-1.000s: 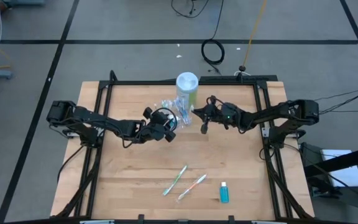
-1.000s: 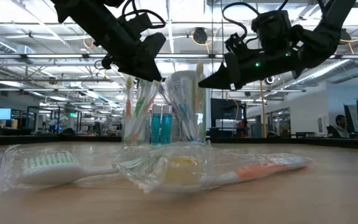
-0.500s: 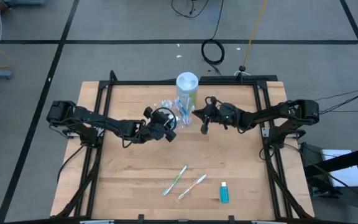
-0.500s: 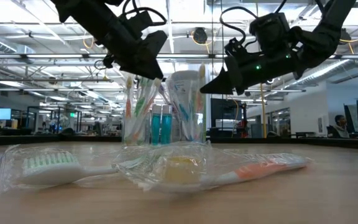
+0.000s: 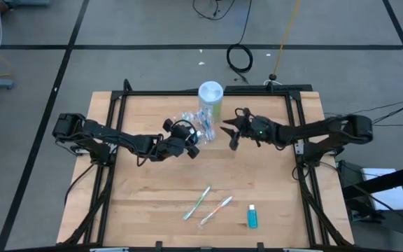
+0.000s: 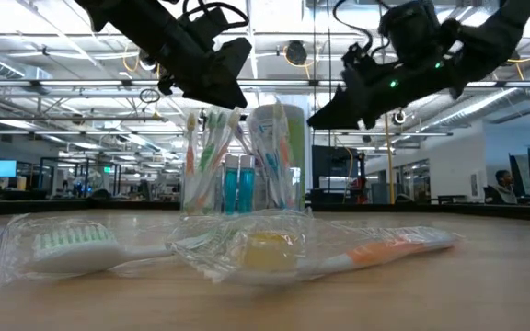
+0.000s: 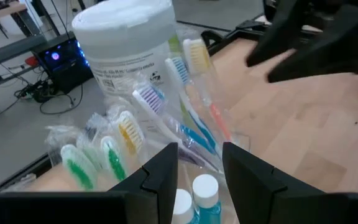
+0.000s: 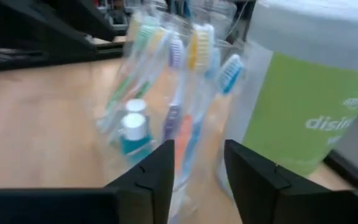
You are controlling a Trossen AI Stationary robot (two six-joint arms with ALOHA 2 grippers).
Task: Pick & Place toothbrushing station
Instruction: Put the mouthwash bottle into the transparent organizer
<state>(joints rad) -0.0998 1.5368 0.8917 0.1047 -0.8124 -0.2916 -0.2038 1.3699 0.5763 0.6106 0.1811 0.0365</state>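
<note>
A small clear cup (image 5: 199, 126) stands on the wooden table in front of a white-lidded canister (image 5: 210, 94). It holds several pastel toothbrushes (image 7: 185, 68) and two blue tubes (image 6: 237, 188). My left gripper (image 5: 189, 142) hangs open just above the cup's near left side. Its fingers sit on either side of the tube caps in the left wrist view (image 7: 201, 165), and I see no touch. My right gripper (image 5: 229, 134) is open to the cup's right, a little above it (image 6: 316, 119), with nothing between its fingers.
Two wrapped toothbrushes (image 5: 196, 203) (image 5: 215, 210) and a blue tube (image 5: 252, 217) lie near the table's near edge. The black frame rails (image 5: 296, 140) run along the table's sides. Bare wood lies between the cup and the loose brushes.
My right gripper has opened, let go of a toothbrush that now leans in the cup, and drawn back toward the table's right edge. My left gripper has stayed where it was.
</note>
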